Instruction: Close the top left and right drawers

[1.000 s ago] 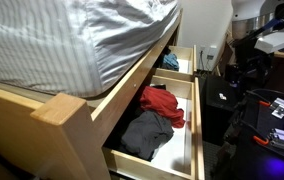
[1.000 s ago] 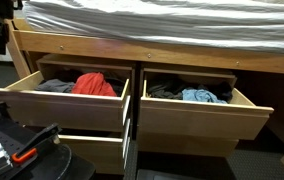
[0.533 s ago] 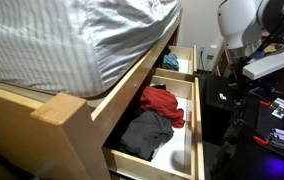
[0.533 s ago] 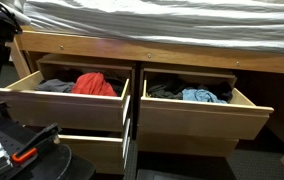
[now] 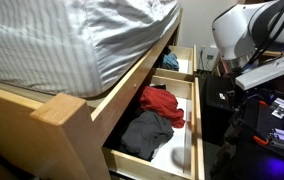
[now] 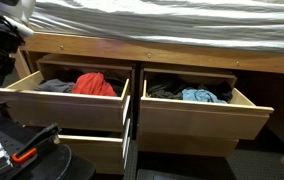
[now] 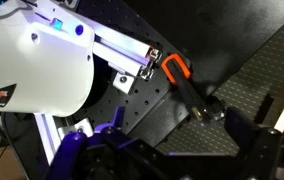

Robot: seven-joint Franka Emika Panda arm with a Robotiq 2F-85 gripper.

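Note:
Two top drawers under the bed stand pulled out. In an exterior view the left drawer (image 6: 67, 108) holds red and grey clothes and the right drawer (image 6: 197, 116) holds blue and dark clothes. In an exterior view the near drawer (image 5: 194, 120) holds red and black clothes, and the far drawer (image 5: 180, 55) is beyond it. The white arm (image 5: 244, 35) is raised in front of the drawers, away from them; it shows dark at the far left in an exterior view (image 6: 0, 45). In the wrist view the gripper (image 7: 172, 160) is open, empty, and faces the robot's own base.
A mattress with a striped sheet (image 5: 72, 45) overhangs the drawers. A lower drawer (image 6: 92, 150) stands partly out under the left one. A black perforated robot table (image 7: 132, 110) carries an orange-handled clamp (image 7: 177, 68). Dark equipment (image 5: 272, 115) stands opposite the drawers.
The arm has come down and moved toward the bed. The drawers have not moved.

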